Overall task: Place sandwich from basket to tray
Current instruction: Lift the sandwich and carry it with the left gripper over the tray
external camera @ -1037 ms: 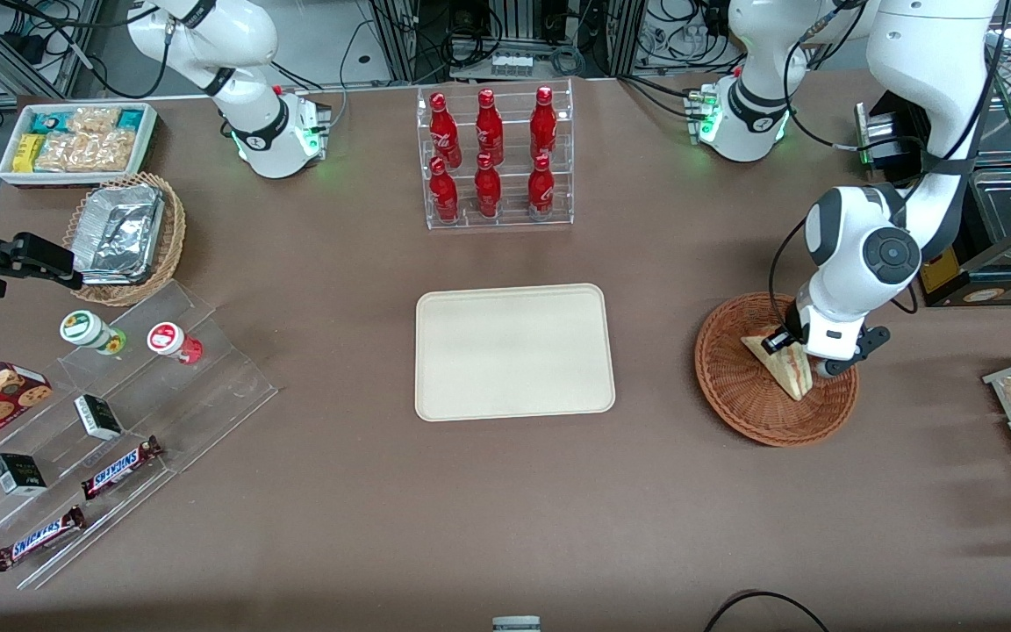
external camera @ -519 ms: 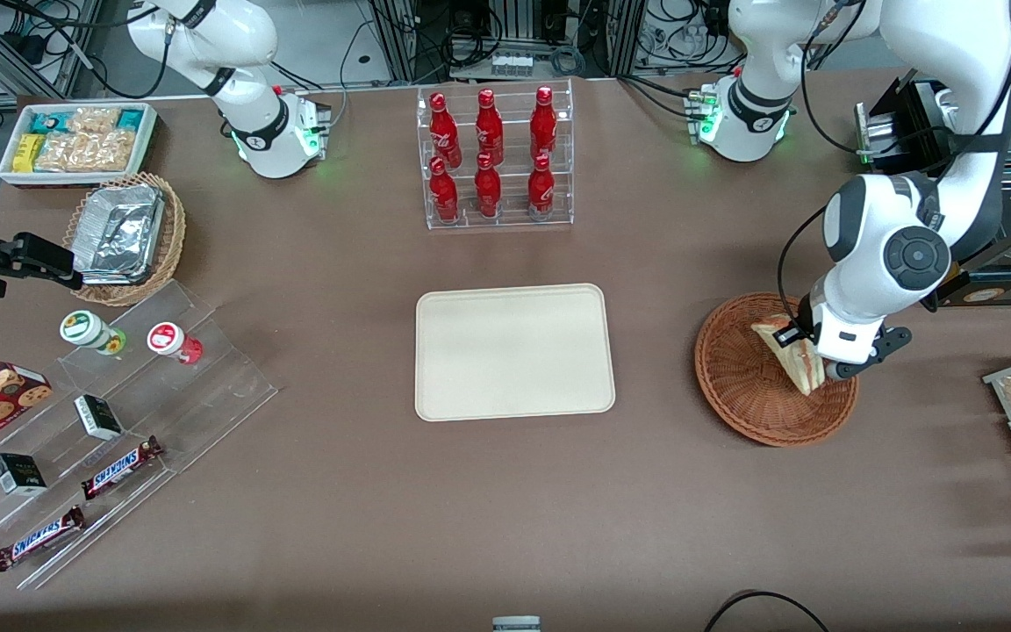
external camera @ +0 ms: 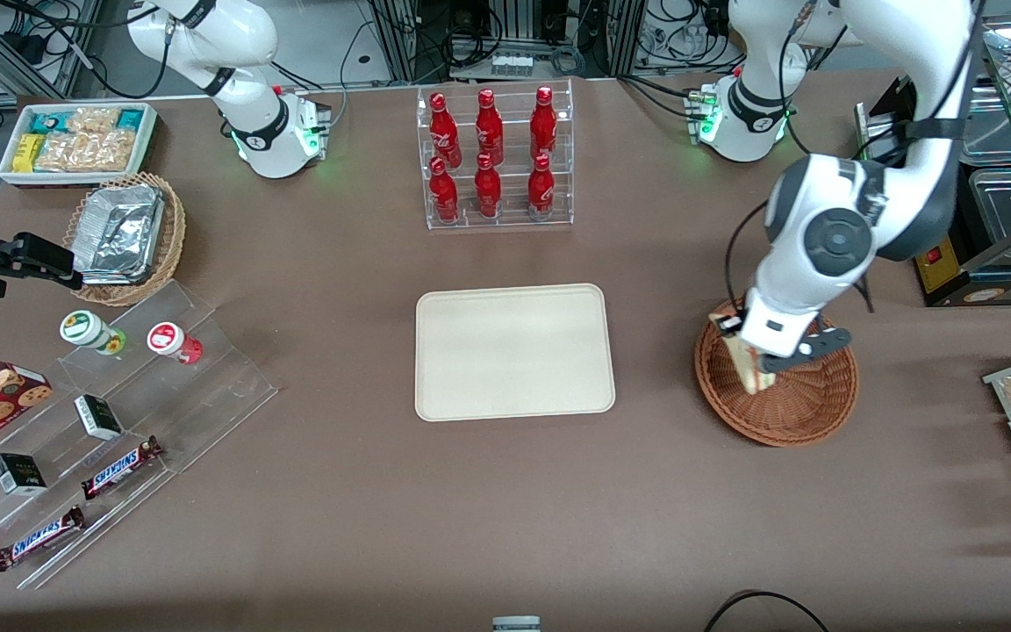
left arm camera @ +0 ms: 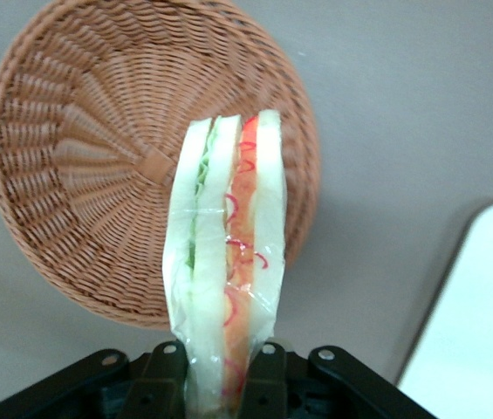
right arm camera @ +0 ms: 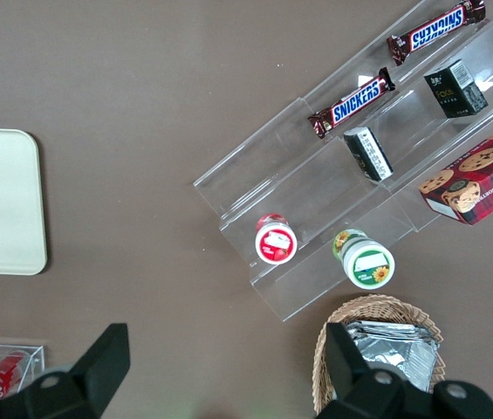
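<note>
Now carrying sandwich clear of basket.
My gripper pinches it tight; I should keep it level, cross low, release over tray centre.

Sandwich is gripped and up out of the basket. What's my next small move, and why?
Probably carry it sideways toward the tray, keeping height. The gripper is shut on the sandwich, which hangs clear above the basket in the wrist view, so the lift looks done. The tray lies bare toward the parked arm's end, and nothing stands between.
</note>
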Available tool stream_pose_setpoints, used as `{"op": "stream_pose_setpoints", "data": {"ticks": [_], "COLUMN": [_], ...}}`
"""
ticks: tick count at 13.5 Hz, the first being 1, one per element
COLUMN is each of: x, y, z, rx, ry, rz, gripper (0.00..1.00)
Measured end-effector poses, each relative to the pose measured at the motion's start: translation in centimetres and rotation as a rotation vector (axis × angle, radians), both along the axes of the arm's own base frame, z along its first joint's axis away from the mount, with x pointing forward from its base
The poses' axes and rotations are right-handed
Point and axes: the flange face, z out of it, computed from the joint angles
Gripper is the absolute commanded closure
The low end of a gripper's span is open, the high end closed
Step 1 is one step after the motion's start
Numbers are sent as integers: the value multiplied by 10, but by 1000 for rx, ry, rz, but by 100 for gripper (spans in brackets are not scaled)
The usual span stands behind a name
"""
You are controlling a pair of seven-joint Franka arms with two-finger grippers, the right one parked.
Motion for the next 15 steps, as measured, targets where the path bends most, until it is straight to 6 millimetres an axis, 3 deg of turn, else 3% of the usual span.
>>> {"op": "stream_pose_setpoints", "data": {"ticks": [5,15], "x": [-15,-12], "y": [-87,-241], "z": [5,-32], "rx": [-7,-27], "ry": [-16,24], "rz": [-127,-321], "gripper": [100,100]}}
